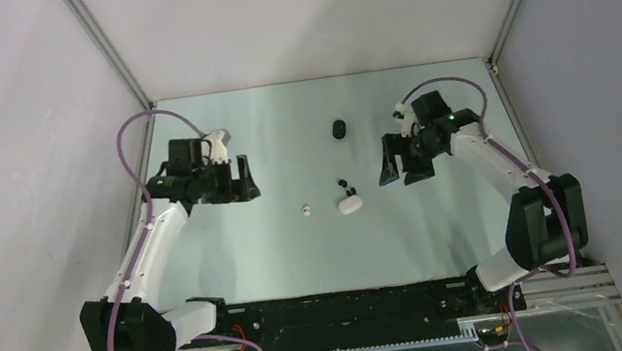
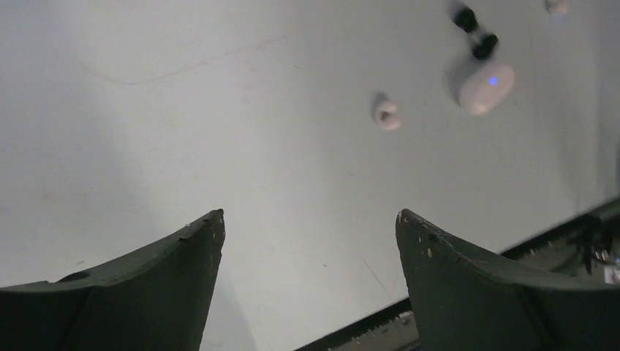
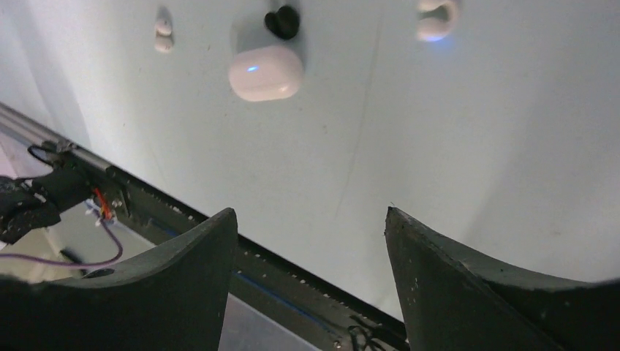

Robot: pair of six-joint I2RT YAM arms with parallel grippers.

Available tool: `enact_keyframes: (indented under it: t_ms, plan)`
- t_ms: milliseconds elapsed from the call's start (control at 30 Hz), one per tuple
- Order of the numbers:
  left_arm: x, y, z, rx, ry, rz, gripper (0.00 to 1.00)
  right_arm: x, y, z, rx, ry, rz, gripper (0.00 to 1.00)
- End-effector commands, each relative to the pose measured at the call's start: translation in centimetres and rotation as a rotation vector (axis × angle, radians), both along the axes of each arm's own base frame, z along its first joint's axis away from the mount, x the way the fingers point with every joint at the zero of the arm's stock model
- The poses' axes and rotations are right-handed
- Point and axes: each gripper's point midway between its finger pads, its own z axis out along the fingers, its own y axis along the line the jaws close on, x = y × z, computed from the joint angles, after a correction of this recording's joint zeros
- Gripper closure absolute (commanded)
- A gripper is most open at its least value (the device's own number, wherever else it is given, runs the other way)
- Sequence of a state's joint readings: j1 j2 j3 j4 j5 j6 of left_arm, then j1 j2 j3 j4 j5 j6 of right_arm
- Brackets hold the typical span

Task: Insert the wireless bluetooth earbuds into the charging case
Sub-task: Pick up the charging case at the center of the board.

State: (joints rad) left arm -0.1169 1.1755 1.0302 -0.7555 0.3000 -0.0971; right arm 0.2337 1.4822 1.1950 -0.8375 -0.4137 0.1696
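Note:
A closed white charging case (image 1: 350,205) with a small blue light lies mid-table; it also shows as the white case (image 2: 485,84) and the white case (image 3: 265,72). Two black earbuds (image 1: 343,184) sit just behind it, seen as black earbuds (image 2: 475,33) and a black earbud (image 3: 282,22). One white earbud (image 1: 305,209) lies alone to its left, also the white earbud (image 2: 386,115) and white earbud (image 3: 163,33). Another small white piece (image 3: 436,18) lies near the case. My left gripper (image 1: 246,182) (image 2: 311,216) hovers open and empty at left. My right gripper (image 1: 401,169) (image 3: 311,210) hovers open and empty at right.
A closed black oval case (image 1: 338,129) lies farther back on the table. The black rail (image 1: 350,300) with wiring runs along the near edge between the arm bases. Grey walls close in the table at the left, right and back.

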Motion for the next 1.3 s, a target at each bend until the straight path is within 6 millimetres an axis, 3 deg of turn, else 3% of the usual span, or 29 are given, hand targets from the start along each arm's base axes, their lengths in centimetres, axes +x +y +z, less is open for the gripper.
enact_keyframes:
  t_ms: [0, 100, 233, 300, 467, 600, 833, 1100, 1267]
  plan:
    - [-1.0, -4.9, -0.1, -0.082, 0.005, -0.175, 0.10, -0.9, 3.6, -0.4, 0.087, 0.063, 0.048, 0.24]
    - [-1.7, -7.0, -0.2, -0.070, 0.000, -0.269, 0.09, -2.0, 5.9, -0.8, 0.129, 0.116, 0.089, 0.26]
    - [-1.5, -6.8, 0.1, -0.039, -0.017, -0.254, 0.08, -3.5, 8.2, -2.8, 0.106, 0.211, 0.110, 0.28]
    - [-1.3, -6.0, 0.2, -0.004, -0.043, -0.245, 0.07, -3.7, 8.1, -4.3, 0.023, 0.245, 0.069, 0.26]
    - [-0.4, -2.9, 0.6, 0.059, -0.088, -0.146, 0.05, -2.7, 9.4, -5.9, -0.013, 0.357, -0.065, 0.25]
    - [-0.9, -1.2, 0.8, 0.040, -0.104, -0.077, 0.04, -1.1, 11.2, -7.1, -0.004, 0.395, -0.140, 0.26]
    - [-2.2, -0.5, 0.7, -0.004, -0.102, -0.024, 0.04, 0.6, 14.5, -8.5, -0.016, 0.393, -0.153, 0.23]
    - [-2.0, 0.9, 1.3, -0.035, -0.105, 0.059, 0.05, 1.2, 12.7, -11.1, -0.194, 0.385, -0.234, 0.36]
    - [-2.1, 0.9, 1.0, -0.048, -0.092, 0.067, 0.05, 1.9, 10.9, -12.1, -0.275, 0.345, -0.251, 0.37]
